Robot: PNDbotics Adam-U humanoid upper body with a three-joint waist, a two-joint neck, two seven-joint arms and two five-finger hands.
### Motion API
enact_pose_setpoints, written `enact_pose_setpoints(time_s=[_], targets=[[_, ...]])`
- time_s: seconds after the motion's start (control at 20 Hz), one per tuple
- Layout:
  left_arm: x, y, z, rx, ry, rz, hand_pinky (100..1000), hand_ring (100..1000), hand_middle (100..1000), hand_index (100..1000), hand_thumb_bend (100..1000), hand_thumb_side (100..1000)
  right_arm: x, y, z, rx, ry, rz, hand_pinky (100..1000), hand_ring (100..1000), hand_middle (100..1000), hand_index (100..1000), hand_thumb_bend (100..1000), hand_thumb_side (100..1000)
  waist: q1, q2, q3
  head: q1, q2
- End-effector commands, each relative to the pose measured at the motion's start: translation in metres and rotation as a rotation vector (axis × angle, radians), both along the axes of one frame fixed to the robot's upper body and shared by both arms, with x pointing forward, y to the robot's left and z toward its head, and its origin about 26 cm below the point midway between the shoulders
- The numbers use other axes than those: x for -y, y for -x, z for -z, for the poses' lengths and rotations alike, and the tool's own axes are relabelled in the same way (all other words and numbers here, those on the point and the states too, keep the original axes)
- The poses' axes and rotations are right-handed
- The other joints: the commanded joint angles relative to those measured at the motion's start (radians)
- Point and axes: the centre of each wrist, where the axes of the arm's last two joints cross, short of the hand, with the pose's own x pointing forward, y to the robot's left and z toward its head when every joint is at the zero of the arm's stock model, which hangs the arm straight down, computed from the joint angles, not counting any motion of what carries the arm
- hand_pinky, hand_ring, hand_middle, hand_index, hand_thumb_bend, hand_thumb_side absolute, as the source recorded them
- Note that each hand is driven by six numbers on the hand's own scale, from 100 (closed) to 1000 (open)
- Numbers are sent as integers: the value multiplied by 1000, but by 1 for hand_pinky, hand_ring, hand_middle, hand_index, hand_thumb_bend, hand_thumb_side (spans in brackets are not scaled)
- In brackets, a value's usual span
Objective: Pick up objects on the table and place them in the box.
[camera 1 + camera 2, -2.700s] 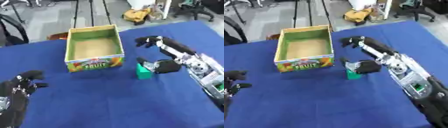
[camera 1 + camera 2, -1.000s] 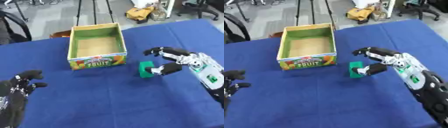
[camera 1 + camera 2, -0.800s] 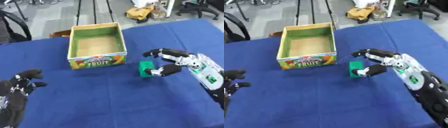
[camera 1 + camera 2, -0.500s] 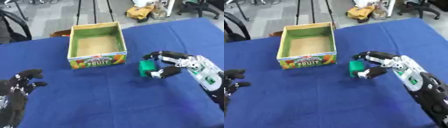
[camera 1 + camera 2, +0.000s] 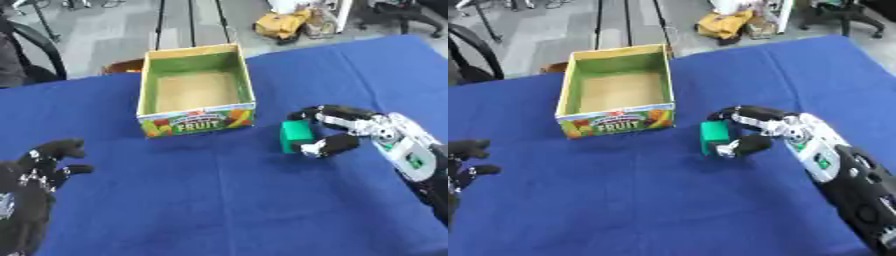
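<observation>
Nearest me, the left hand [image 5: 42, 167] rests idle at the lower left corner, fingers relaxed and spread, out of the way. Further in, the right hand [image 5: 337, 131] curls its fingers and thumb round a green block [image 5: 295, 135] on the blue table [image 5: 219, 200], seemingly closing for the lift. Just beyond stands the open box [image 5: 197, 120], empty, with "FRUIT" legible on its front.

A worktop [image 5: 219, 200] covered in blue cloth fills most of the view. On it stands an open box [image 5: 196, 90], green inside with a tan bottom and "FRUIT" on its near wall. Just to the box's right, near its front corner, a small green block [image 5: 295, 135] sits on the cloth
</observation>
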Motion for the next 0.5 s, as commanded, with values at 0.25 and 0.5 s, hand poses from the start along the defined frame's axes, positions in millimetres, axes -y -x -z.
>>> enact_pose_setpoints(time_s=[0.25,0.5], targets=[[1,1,-5,20,-1,6,679,899,602,758,657,871,6,-3,-10,44,8,19,830,834,762,992,188,653,-3,-12,3,-3,5],[1,1,-5,20,-1,6,679,900,602,758,657,872,5,-3,-9,71,2,25,762,612,494,960,100,507,-3,-11,3,-3,6]])
